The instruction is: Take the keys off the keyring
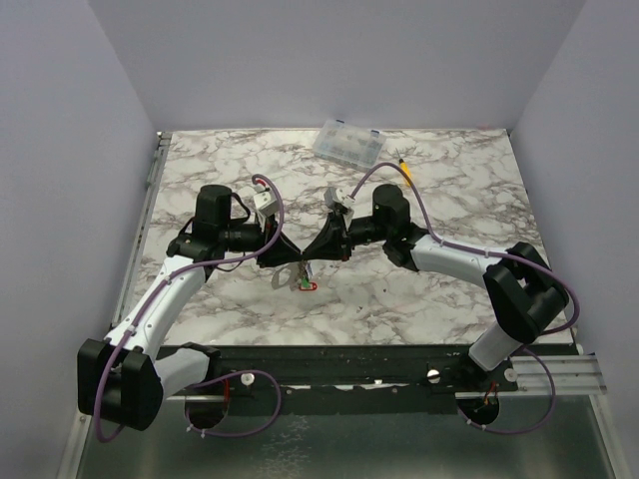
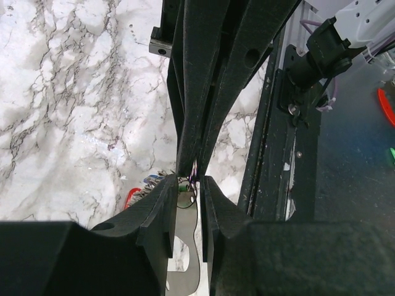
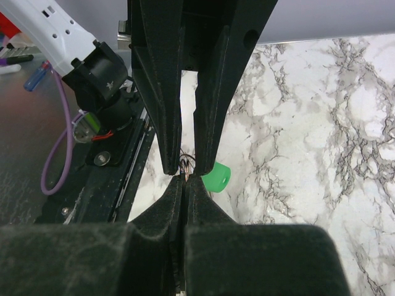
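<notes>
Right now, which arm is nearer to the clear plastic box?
Right. The right arm sits just in front of the clear plastic box; the left arm is farther, toward the left.

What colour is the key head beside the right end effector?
Green. The key head shows best in the right wrist view.

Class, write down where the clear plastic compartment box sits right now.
In the top view, the clear compartment box lies far back on the table, slightly right of centre, a small yellow item just right of it.
</notes>
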### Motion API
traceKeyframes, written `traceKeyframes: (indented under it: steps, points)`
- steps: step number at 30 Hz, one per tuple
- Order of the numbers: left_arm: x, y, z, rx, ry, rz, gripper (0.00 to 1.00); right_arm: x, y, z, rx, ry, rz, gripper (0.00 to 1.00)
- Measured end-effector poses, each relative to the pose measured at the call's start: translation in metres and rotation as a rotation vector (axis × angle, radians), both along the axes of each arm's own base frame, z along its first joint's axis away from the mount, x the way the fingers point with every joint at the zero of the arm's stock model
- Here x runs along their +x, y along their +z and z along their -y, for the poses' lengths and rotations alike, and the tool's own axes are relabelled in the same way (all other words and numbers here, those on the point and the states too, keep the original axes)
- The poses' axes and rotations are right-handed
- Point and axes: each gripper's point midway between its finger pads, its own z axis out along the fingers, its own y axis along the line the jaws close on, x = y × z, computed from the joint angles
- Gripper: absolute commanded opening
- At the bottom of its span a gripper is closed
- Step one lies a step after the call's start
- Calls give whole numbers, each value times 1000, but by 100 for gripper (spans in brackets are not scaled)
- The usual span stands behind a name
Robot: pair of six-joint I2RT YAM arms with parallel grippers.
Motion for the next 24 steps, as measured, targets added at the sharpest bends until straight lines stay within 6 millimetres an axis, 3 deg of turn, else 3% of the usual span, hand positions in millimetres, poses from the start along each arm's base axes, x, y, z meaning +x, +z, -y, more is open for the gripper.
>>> traceKeyframes:
  steps: [11, 13, 20, 23, 24]
  points:
    - [-1, 3, 1, -18, -4, -17, 2, -2, -3, 1, 1, 3, -6, 1]
    - [-1, 3, 1, -18, -4, -20, 3, -2, -3, 2, 0, 2, -12, 1]
    - [1, 2, 1, -16, 4, -20, 26, -2, -4, 1, 2, 1, -24, 1]
    - [2, 0, 0, -11, 14, -18, 25, -2, -3, 1, 4, 3, -28, 1]
    - [3, 0, 0, -9, 16, -16, 20, -2, -4, 1, 3, 3, -29, 1]
